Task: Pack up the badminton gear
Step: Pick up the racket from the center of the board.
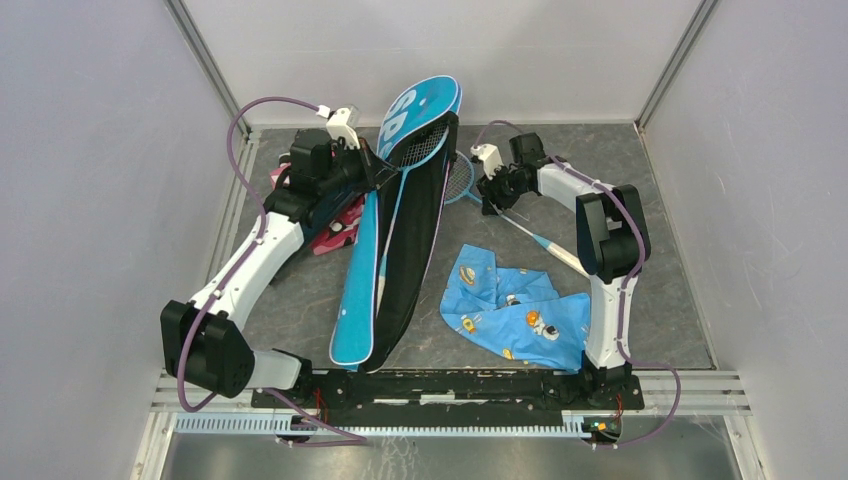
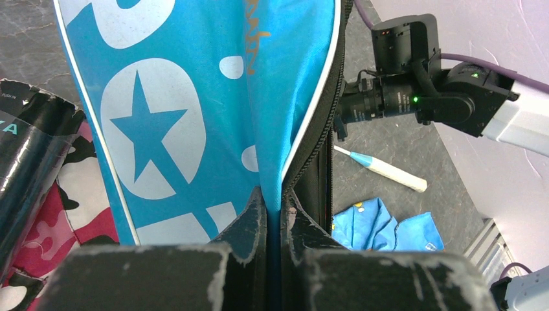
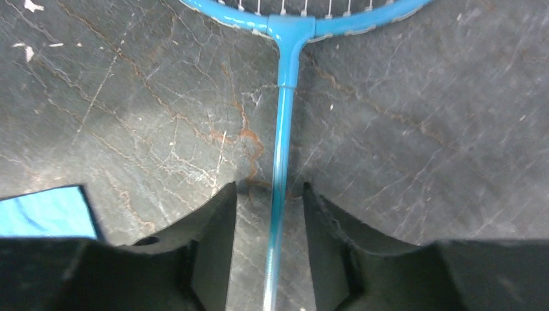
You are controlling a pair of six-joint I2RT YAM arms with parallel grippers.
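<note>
At lower centre of the top view lies the narrow end of the blue cover (image 1: pixel 392 270). Its long axis runs up the frame to a wide mouth at upper centre, with a racquet head (image 1: pixel 420 148) inside. The cartoon cloth (image 1: pixel 520 315) lies on the surface (image 1: pixel 680 220) to its right. The left gripper (image 2: pixel 272 202) has its jaws pinching the cover's zip edge. The loose racquet (image 1: pixel 535 238) points handle lower right, head upper left. The right gripper (image 3: pixel 270 194), jaws spread, straddles its shaft. Both the left wrist view and the top view show the black tube (image 2: pixel 26 162) on the pink bag (image 2: pixel 78 188).
</note>
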